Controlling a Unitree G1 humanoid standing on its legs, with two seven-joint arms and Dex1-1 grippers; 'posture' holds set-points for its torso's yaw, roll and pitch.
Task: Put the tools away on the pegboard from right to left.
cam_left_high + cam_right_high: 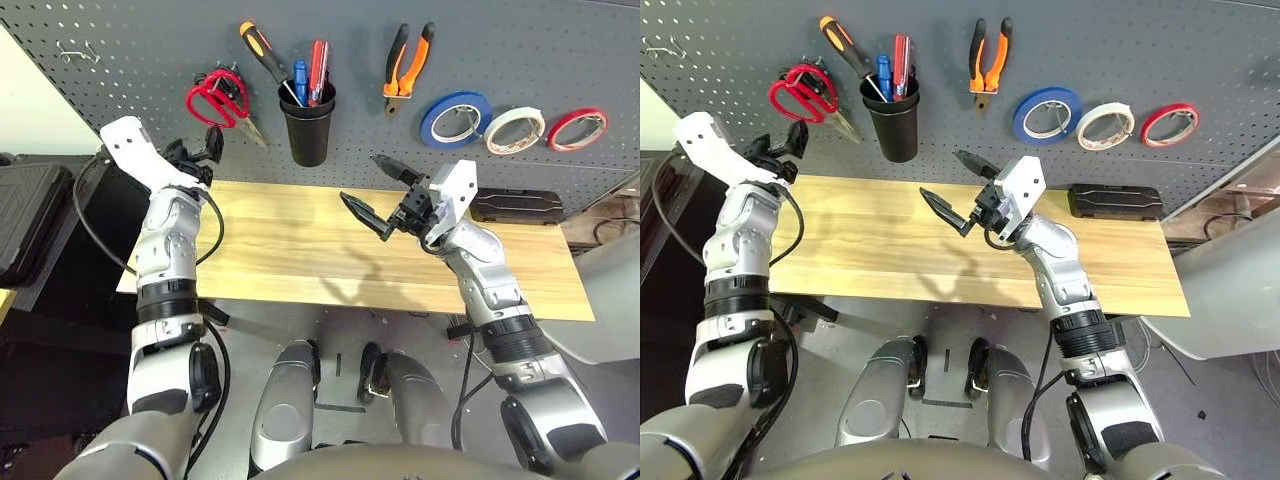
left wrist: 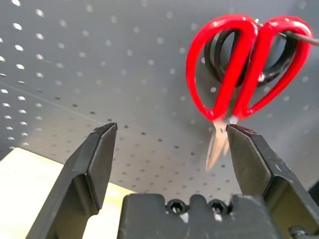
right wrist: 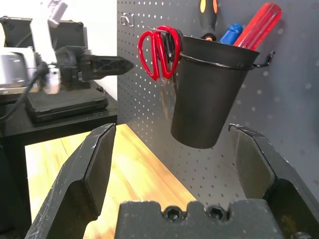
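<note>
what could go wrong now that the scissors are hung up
The left gripper is open, with one finger right beside the blade tips of the red scissors; a careless pull-back might knock them off their hook. The open right gripper hovers near the black cup and could bump it.

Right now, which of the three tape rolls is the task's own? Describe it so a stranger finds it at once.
On the pegboard, right of the pliers, three tape rolls hang in a row. Take the middle one, the white roll: its neighbours are blue and red.
</note>
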